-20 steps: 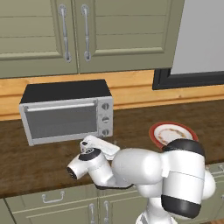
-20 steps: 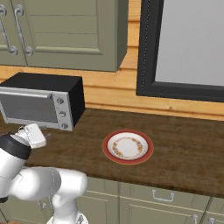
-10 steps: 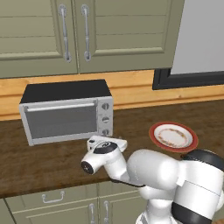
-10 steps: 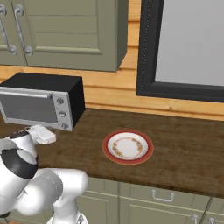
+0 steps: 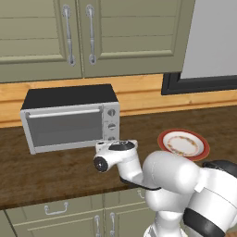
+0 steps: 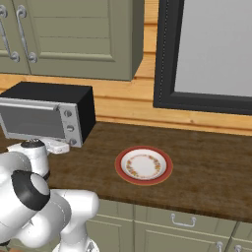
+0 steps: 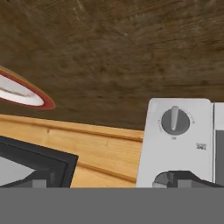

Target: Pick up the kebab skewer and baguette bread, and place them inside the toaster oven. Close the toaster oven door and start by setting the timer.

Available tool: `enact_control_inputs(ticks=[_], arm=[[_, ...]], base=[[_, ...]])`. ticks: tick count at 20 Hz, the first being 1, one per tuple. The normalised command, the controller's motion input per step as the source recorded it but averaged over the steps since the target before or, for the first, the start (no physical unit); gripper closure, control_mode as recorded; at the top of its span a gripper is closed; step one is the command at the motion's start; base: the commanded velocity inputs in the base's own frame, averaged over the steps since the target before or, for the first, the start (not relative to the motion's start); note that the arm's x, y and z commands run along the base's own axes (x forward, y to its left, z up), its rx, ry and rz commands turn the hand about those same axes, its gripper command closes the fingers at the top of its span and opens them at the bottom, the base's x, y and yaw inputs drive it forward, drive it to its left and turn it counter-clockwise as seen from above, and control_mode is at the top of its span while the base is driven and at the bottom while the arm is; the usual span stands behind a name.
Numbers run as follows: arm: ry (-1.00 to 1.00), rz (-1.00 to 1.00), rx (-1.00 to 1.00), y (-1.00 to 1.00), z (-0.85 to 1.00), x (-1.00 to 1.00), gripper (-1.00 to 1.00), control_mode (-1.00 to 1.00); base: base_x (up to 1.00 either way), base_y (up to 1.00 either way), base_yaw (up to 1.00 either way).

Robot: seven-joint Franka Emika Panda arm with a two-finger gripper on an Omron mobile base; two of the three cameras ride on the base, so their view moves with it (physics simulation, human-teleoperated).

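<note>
Standing at the left of the dark wooden table [image 5: 55, 171], against the wood-panelled wall, is the toaster oven [image 5: 71, 118]: a boxy silver body, black top, three round knobs stacked at its right edge.

Toaster oven door [image 5: 65, 128]: wide grey glass panel in a silver frame, horizontal bar handle along its upper edge; it sits flush with the front, so it reads as closed.

Knobs: small, grey, round, each with a raised pointer ridge. In the hand view one knob [image 7: 175, 120] shows close up on the silver control strip, its pointer roughly along the strip's length, a second one partly cut off below it.

Handling, as a judgement: the oven is rigid, fairly heavy and unlikely to slide under a light twist. A knob is small, hard and probably smooth, best pinched across its ridge and turned, not pushed.

Plate [image 6: 143, 165]: red-rimmed, patterned, bare, well to the right of the oven. Kebab skewer and baguette bread: no sign on plate or table; the oven interior cannot be read through the glass.

End effector [image 5: 115, 147]: low, just before the knob column; its fingers are parted.
</note>
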Motion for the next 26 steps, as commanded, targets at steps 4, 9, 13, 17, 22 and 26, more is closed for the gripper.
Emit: enact_control_inputs(ticks=[4, 9, 13, 17, 22, 26], arm=[[0.00, 0.08, 0.00, 0.00, -0.29, 0.00, -1.00, -1.00], [0.00, 0.07, 0.00, 0.00, -0.20, 0.12, -1.00, -1.00], [-0.01, 0.06, 0.00, 0.00, -0.02, 0.14, -1.00, -1.00], [0.00, 0.05, 0.00, 0.00, 0.00, 0.16, -1.00, -1.00], [-0.03, 0.05, 0.00, 0.00, -0.01, 0.16, -1.00, -1.00], [0.00, 0.02, 0.00, 0.00, -0.08, 0.18, -1.00, -1.00]], base=[[0.00, 0.00, 0.00], [0.00, 0.00, 0.00], [0.00, 0.00, 0.00], [0.00, 0.00, 0.00], [0.00, 0.00, 0.00], [0.00, 0.00, 0.00]])
